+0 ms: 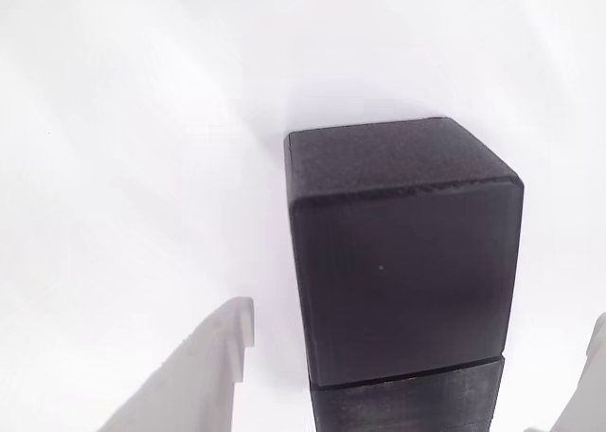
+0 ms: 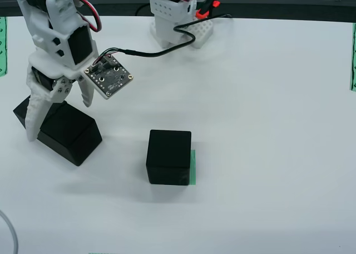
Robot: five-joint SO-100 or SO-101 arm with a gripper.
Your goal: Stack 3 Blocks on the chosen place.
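overhead view, left to right: the tool (image 2: 55, 117) stands wide open, holding nothing, astride two black cubes (image 2: 69, 132) lying side by side on the white counter (image 2: 267, 126). a third cube (image 2: 168, 156) covers the green striped patch (image 2: 193, 166). centre the fingers on the nearer cube, close squarely, lift straight.

light: bright, even, overhead.
gripper-riding view: table (image 1: 114, 119) blown out white, soft focus.
view from above: sharp; soft shadows beside block (image 2: 168, 156).
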